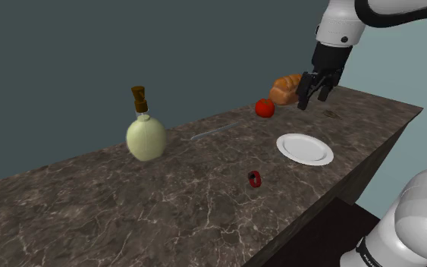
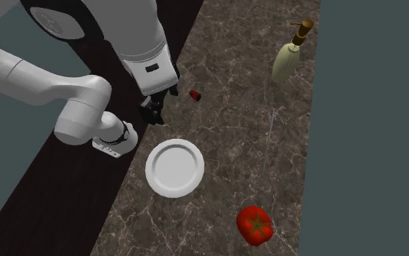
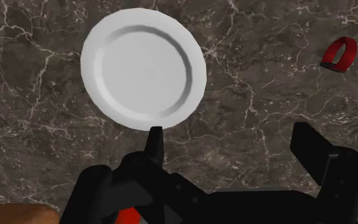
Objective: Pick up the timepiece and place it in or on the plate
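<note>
Your gripper (image 1: 315, 95) hangs above the counter (image 1: 128, 205) with its jaws apart and nothing between them, so the pick-up step is not yet begun; you are at the approach.

The watch (image 3: 338, 55), a small red band with a dark part, lies on the dark marbled stone well off to one side of the jaws, out beyond the right-hand finger in the wrist view and clear of everything else. The white plate (image 3: 143, 68) lies ahead of the jaws, nearer the other finger, and it is bare. Plate and watch are well apart from each other.

Your next move, as I judge it, is to carry the open jaws sideways until the watch sits between them, then lower. The band is small and lies low on the stone, so you will likely need to turn the wrist to close across its narrow width and come down nearly to the surface.

The tomato (image 1: 265, 108), the bread (image 1: 286, 89) and the bottle (image 1: 145, 133) stand away from that path.
</note>
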`<state>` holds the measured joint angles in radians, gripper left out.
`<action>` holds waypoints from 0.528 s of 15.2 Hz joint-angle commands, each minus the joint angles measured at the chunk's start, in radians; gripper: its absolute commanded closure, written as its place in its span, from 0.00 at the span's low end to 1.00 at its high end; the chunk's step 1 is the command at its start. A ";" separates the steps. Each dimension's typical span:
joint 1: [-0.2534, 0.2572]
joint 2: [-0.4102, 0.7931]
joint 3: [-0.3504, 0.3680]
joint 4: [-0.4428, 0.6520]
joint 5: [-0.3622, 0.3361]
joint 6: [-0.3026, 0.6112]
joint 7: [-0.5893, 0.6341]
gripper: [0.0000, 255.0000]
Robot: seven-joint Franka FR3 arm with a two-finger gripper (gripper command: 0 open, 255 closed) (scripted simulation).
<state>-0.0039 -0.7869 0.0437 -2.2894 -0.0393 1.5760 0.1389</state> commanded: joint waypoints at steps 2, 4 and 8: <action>0.004 -0.005 0.007 -0.029 0.019 0.022 0.020 0.00; 0.013 -0.012 0.024 -0.083 0.058 0.068 0.058 0.00; 0.035 -0.013 0.061 -0.182 0.140 0.167 0.132 0.00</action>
<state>0.0251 -0.8004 0.0944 -2.4455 0.0784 1.7150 0.2505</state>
